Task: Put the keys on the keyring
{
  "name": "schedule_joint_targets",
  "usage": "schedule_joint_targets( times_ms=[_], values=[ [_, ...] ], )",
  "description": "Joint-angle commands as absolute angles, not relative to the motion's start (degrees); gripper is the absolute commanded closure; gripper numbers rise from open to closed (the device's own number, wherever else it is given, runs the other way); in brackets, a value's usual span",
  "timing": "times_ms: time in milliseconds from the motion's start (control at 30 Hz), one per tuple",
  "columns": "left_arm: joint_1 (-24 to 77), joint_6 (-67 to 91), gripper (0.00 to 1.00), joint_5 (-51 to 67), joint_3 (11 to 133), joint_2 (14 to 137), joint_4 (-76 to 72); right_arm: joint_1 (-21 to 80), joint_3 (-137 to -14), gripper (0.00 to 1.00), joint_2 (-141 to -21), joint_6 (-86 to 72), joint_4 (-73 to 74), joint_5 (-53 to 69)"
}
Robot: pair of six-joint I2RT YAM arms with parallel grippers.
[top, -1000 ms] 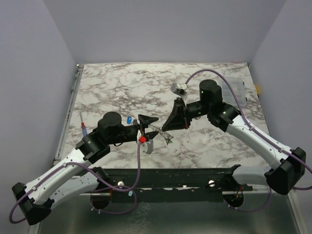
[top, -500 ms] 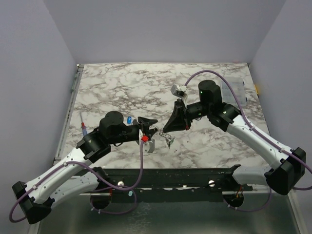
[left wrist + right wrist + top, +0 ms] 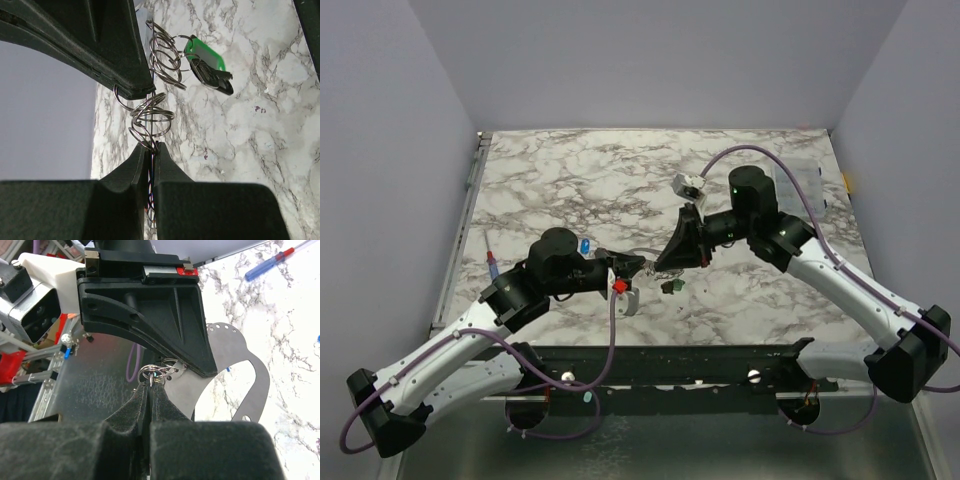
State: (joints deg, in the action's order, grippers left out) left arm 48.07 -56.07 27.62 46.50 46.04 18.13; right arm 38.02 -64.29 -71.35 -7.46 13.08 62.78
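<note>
Left fingers (image 3: 624,264) and right fingers (image 3: 672,256) nearly tip to tip, keyring (image 3: 642,257) between, green key (image 3: 667,287) just beside.

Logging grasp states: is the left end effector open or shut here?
Shut. In the left wrist view the left end effector pinches the keyring, its fingers meeting with no gap.

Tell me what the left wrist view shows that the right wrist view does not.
Only the left wrist view: a green key and a black key linked to the keyring. Only the right wrist view: the screwdriver lying on the marble table. Both: the keyring pinched between the shut left gripper and the shut right gripper.
</note>
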Motion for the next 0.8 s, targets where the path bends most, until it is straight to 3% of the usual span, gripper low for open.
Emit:
schedule_joint_targets(
  times_ms=[0, 100, 133, 233, 333, 567, 767],
  values=[
    [48.33, -56.73, 1.00, 27.89, 47.00, 44.80, 17.58, 37.93, -62.63, 0.99, -68.35, -6.52, 12.45, 55.33],
    [48.41, -56.36, 1.00, 26.45, 46.84, 44.38, 17.41, 37.92, -62.06, 0.99, -67.24, -5.98, 14.16, 49.08],
    [48.34, -56.13, 1.00, 25.67, 46.85, 44.31, 17.38, 37.94, -62.21, 0.90, -66.99, -5.65, 15.37, 45.98],
    [48.28, -55.03, 1.00, 21.87, 47.08, 44.42, 17.08, 37.92, -62.86, 0.53, -65.83, -5.37, 17.90, 36.63],
    [48.29, -53.75, 1.00, 18.39, 46.55, 45.21, 16.06, 37.96, -63.64, 0.35, -63.42, -6.54, 16.95, 32.71],
    [48.11, -48.02, 1.00, 13.72, 46.66, 49.82, 14.07, 38.17, -64.51, 0.29, -64.65, -9.45, 11.01, 44.35],
    [45.31, -41.97, 1.00, 12.19, 48.04, 54.20, 12.13, 42.92, -61.91, 0.41, -66.57, -11.52, 6.46, 33.51]
  ],
)
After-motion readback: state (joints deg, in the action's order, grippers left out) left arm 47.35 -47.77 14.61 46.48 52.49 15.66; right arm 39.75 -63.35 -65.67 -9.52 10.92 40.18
